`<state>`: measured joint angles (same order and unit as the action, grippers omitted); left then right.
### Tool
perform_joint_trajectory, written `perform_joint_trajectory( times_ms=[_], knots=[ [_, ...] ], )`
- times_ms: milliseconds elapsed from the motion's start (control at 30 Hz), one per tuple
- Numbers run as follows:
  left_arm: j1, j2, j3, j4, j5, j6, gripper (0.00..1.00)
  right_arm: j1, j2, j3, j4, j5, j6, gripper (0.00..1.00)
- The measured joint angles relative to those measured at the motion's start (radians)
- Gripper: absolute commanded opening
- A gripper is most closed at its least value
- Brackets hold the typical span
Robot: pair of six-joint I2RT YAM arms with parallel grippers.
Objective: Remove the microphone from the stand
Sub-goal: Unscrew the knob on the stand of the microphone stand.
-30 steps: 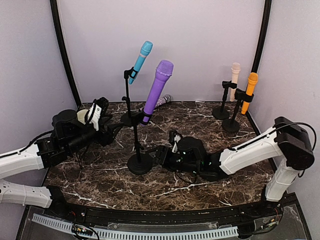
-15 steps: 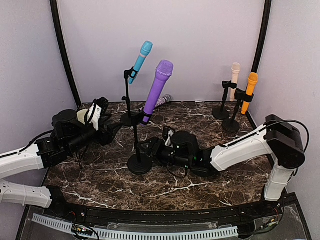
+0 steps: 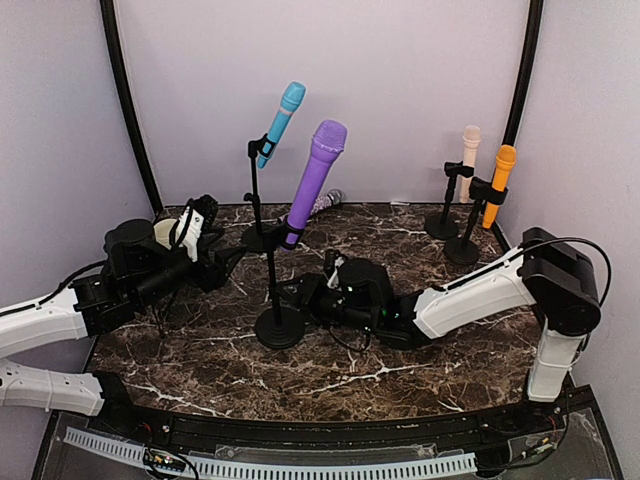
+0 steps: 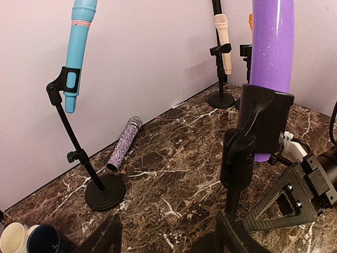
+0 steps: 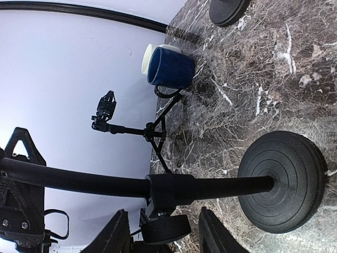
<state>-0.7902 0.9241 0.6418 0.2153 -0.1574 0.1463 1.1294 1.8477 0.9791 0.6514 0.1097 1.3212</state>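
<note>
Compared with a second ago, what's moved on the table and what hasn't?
The right gripper slid left to the stand of the purple microphone, its fingers now either side of the pole just above the base. I can't tell whether it grips yet. The left gripper, the purple microphone and the other stands stayed put.

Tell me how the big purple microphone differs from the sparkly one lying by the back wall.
The purple microphone is clipped in a stand, tilted head up; the sparkly microphone lies flat on the table, in no stand. The purple microphone has a smooth, plain body; the sparkly one glitters. Both are handheld microphones, purplish in colour.
</note>
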Motion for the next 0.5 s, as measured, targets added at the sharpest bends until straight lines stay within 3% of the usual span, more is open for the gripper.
perform_joint_trajectory(
  times_ms=[500],
  knots=[
    [0.000,0.000,0.000,0.000,0.011,0.000,0.62,-0.002,0.011,0.010,0.000,-0.001,-0.002,0.28]
  ],
)
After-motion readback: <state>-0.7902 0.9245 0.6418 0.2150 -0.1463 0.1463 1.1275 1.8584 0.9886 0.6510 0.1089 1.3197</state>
